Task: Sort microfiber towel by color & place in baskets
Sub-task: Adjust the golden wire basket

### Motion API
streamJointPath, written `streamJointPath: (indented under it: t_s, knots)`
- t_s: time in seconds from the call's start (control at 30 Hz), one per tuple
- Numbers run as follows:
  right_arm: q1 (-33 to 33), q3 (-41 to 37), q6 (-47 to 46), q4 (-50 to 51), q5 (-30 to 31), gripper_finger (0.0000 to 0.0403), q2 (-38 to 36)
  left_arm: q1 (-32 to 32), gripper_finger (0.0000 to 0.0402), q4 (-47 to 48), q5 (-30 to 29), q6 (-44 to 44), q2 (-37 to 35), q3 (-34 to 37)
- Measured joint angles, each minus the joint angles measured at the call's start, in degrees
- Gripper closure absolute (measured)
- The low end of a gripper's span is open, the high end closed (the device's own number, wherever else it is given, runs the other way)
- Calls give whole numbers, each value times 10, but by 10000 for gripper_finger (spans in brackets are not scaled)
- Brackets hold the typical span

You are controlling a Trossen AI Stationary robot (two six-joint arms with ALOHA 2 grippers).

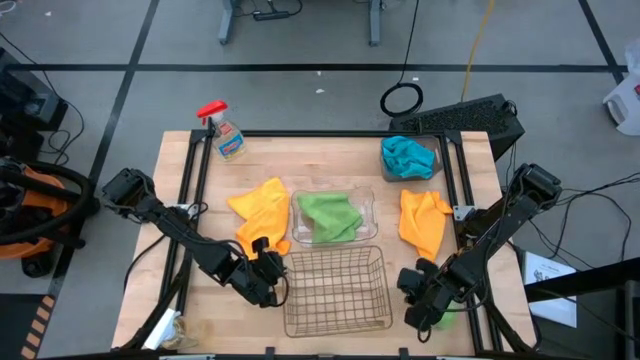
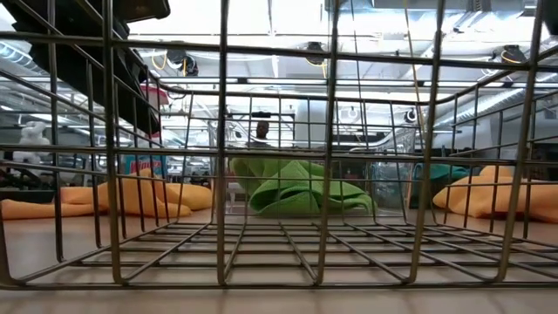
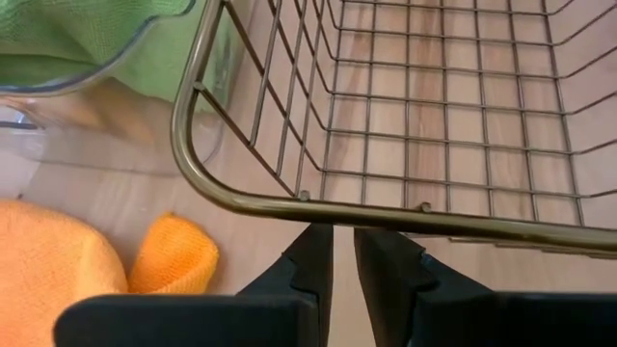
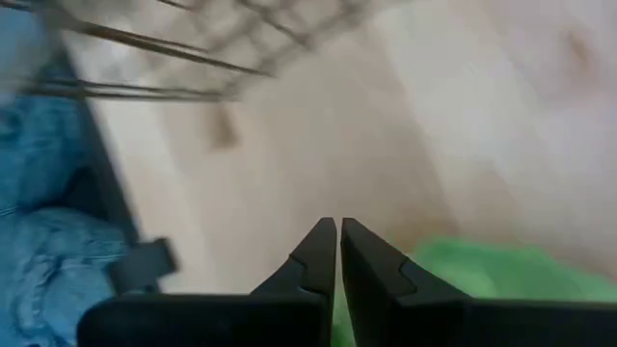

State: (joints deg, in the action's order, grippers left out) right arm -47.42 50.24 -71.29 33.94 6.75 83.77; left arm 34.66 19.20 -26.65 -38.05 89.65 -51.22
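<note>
On the table [image 1: 330,150] there are 3 baskets: 1 wire basket [image 1: 336,290] at 6 o'clock, 1 clear basket [image 1: 333,215] at the centre, and 1 darker basket [image 1: 420,150] at 1 o'clock. Cloths in sight number 5: 2 orange, 1 orange cloth [image 1: 262,212] at 9 o'clock and 1 more [image 1: 424,220] at 3 o'clock; 2 green, 1 green cloth [image 1: 328,216] in the clear basket and 1 green scrap [image 4: 482,275] under the right arm at 4 o'clock; and 1 blue cloth [image 1: 407,158] in the darker basket. There is 1 spray bottle [image 1: 226,135] at 11 o'clock. There are 2 arms, each with 1 gripper: the left gripper [image 1: 274,270] and the right gripper [image 1: 424,305].
</note>
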Motion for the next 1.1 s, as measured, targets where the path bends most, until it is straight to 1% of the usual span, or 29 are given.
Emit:
streamJointPath:
  t_s: [0.1, 0.2, 0.33, 0.47, 0.7, 0.77, 0.93, 1.03, 1.1]
  knots:
    - [-8, 0, -42, 38, -12, 382, 0, -3, 347, 1, 0, 10, 0, 0]
    - [-19, 0, -46, 45, -16, 364, 0, -4, 347, 3, 0, 14, 0, 0]
    - [-23, 0, -62, 46, -25, 325, 0, -6, 347, 8, 0, 14, 0, 0]
    - [-30, 2, -84, 51, -29, 276, -4, -6, 347, 8, -1, 14, 0, 0]
    - [-48, 63, -123, 187, -22, 201, -3, -6, 347, 8, -1, 14, 0, 0]
    - [-53, 72, -138, 205, -22, 185, -1, -6, 347, 8, -1, 14, 0, 0]
    - [-64, 72, -143, 213, -28, 160, 36, -6, 347, 8, -1, 14, 0, 0]
    - [-64, 72, -137, 212, -43, 158, 63, -6, 347, 8, -2, 14, 0, 0]
    - [-63, 72, -135, 212, -50, 164, 79, -6, 347, 8, -2, 16, 0, 0]
